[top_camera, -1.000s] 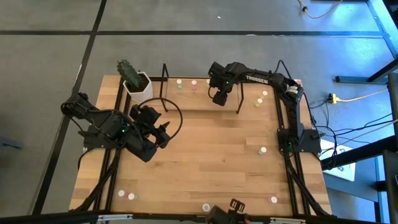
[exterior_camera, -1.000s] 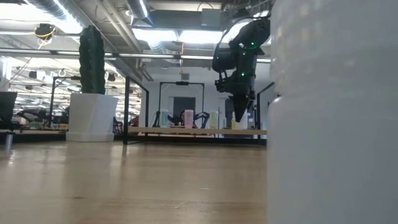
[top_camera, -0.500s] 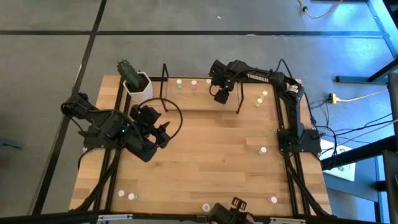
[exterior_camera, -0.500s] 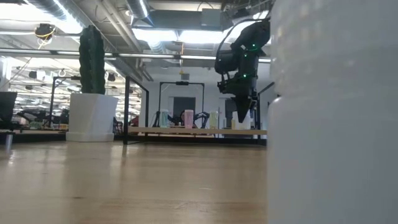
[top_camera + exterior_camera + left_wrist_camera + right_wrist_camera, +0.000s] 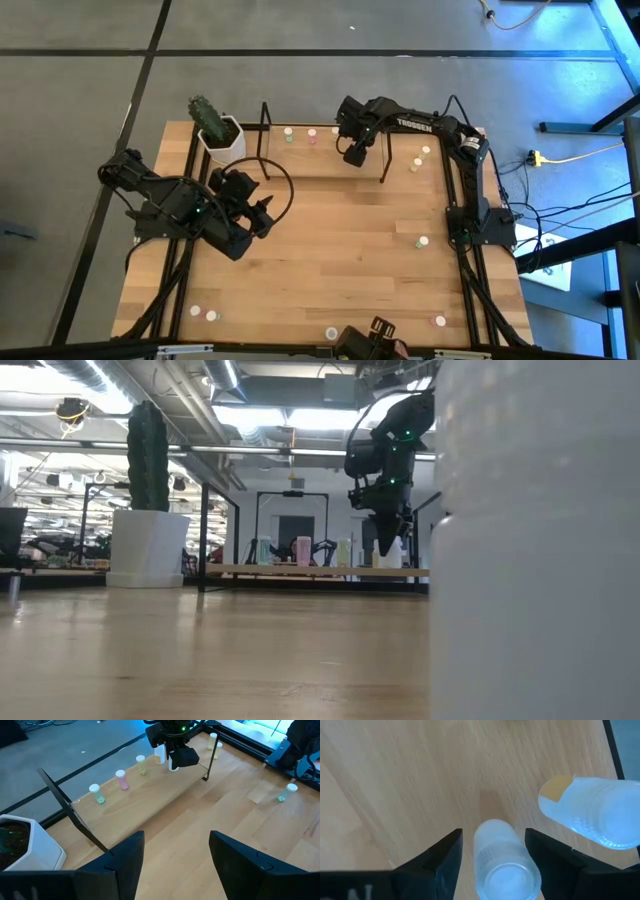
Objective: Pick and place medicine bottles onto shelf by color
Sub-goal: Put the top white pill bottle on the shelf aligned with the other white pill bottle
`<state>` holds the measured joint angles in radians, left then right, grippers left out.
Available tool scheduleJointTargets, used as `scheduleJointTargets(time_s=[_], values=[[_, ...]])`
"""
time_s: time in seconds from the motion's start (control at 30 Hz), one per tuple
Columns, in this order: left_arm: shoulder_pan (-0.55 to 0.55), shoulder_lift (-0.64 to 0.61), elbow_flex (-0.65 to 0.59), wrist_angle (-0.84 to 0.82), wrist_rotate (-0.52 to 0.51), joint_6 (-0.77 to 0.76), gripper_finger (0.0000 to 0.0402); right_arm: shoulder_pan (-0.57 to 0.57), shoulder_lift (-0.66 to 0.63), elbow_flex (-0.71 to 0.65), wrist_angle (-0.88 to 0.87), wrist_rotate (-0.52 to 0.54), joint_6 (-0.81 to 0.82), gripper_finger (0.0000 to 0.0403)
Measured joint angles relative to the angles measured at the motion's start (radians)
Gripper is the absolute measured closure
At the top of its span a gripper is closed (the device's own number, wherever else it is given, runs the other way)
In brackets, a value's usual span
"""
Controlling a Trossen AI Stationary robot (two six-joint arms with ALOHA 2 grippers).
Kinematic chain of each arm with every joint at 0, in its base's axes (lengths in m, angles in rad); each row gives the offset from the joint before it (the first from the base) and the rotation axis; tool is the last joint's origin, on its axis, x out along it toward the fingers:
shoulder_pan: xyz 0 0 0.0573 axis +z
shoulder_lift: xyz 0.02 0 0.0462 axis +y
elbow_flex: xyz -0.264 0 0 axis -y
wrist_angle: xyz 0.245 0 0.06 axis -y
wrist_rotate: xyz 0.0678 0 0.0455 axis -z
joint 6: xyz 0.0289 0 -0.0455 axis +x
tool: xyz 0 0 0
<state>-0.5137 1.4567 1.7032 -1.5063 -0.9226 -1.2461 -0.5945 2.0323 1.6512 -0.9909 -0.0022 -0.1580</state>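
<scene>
Right gripper (image 5: 490,857) above shelf (image 5: 165,795), fingers spread, white-topped bottle (image 5: 502,857) upright between them, untouched by either. Another white-topped bottle (image 5: 592,810) just beside on shelf. Left gripper (image 5: 172,857) open, empty, well away from shelf.

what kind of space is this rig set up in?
Probably a robotics lab or workshop, not a home. The low view shows exposed ceiling ducts and strip lighting in an open room behind the wooden table; the high view shows bare grey flooring with cables trailing beside the rig.
</scene>
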Motion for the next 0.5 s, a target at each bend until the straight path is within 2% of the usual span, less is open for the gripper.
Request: scheduleJointTargets(time_s=[0.5], values=[[0.000,0.000,0.000,0.000,0.000,0.000,0.0184,0.000,0.001,0.020,-0.014,0.015,0.114,0.0180]])
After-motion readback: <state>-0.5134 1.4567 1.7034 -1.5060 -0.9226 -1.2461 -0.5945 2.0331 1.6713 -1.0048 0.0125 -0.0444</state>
